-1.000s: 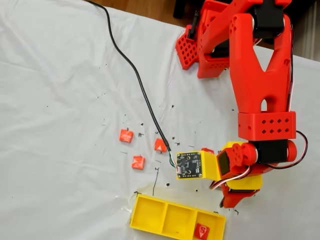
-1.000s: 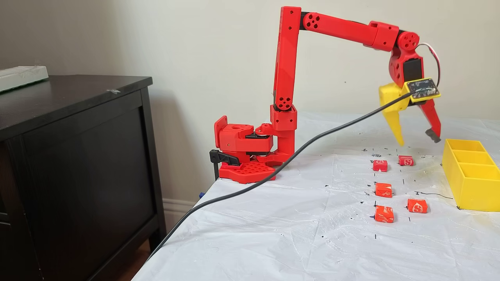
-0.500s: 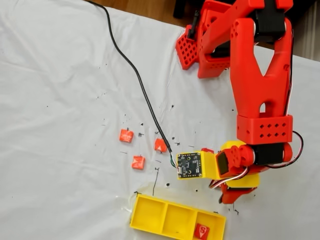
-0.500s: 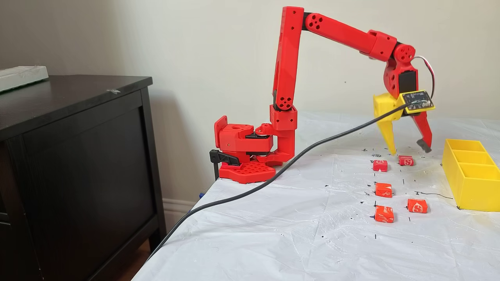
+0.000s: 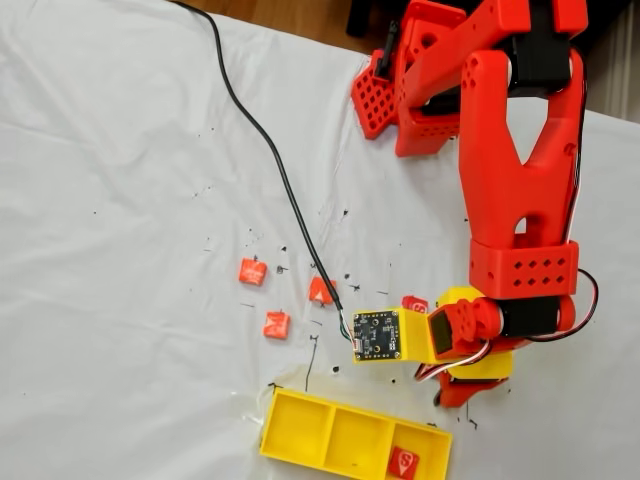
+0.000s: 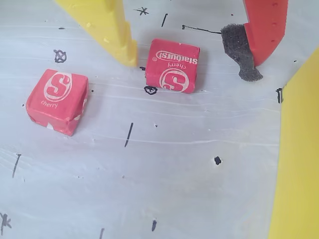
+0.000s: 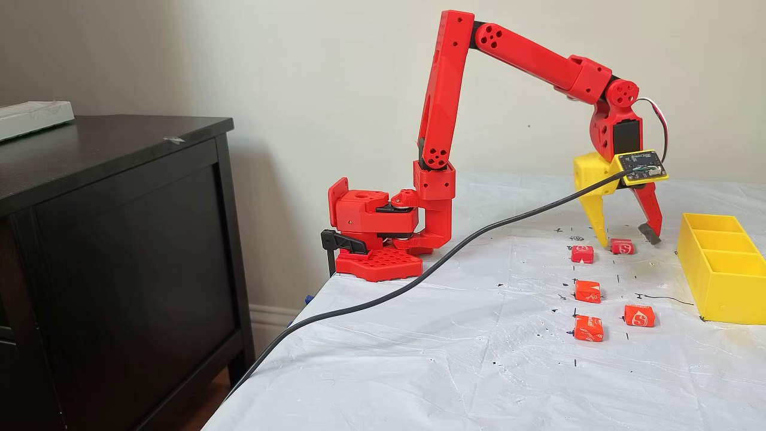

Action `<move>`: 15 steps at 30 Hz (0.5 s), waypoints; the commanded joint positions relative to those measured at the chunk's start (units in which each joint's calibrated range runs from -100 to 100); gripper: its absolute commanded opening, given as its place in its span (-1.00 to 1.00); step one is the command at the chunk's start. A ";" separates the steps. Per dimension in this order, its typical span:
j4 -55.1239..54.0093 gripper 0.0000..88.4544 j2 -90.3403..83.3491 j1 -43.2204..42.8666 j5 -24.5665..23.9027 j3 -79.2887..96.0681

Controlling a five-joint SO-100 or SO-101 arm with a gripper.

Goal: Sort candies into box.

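"Starburst cherry", upside down, on one candy [image 6: 172, 65], "cherry" and likely an "S" on another candy [image 6: 56, 101]

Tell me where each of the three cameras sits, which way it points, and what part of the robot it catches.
A fixed view: above the table, looking down at the yellow tray and loose candies; shows the red arm.
Wrist view: on the arm's wrist, looking down between the open gripper fingers at a candy.
A fixed view: beside the table, looking across it; shows the whole arm from base to gripper.
Shared: all three show that candy and the tray.
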 commanded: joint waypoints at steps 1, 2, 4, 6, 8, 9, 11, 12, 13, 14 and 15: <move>-0.42 -0.46 -0.30 0.25 -0.10 -0.37; -0.42 -0.48 -0.04 0.16 -0.10 -0.37; -0.42 -0.50 0.38 0.07 -0.15 -0.37; -0.50 -0.50 0.80 -0.02 -0.15 -0.46; -0.58 -0.51 1.31 -0.02 -0.20 -0.65; -0.58 -0.53 1.48 -0.02 -0.20 -0.83; -0.66 -0.60 1.82 -0.02 -0.20 -1.01; -0.66 -0.64 1.91 -0.02 -0.20 -1.10; -0.74 -0.69 2.08 -0.02 -0.20 -1.10; -0.83 -0.76 2.25 -0.02 -0.29 -1.28; -0.99 -0.87 2.33 0.07 -0.44 -1.37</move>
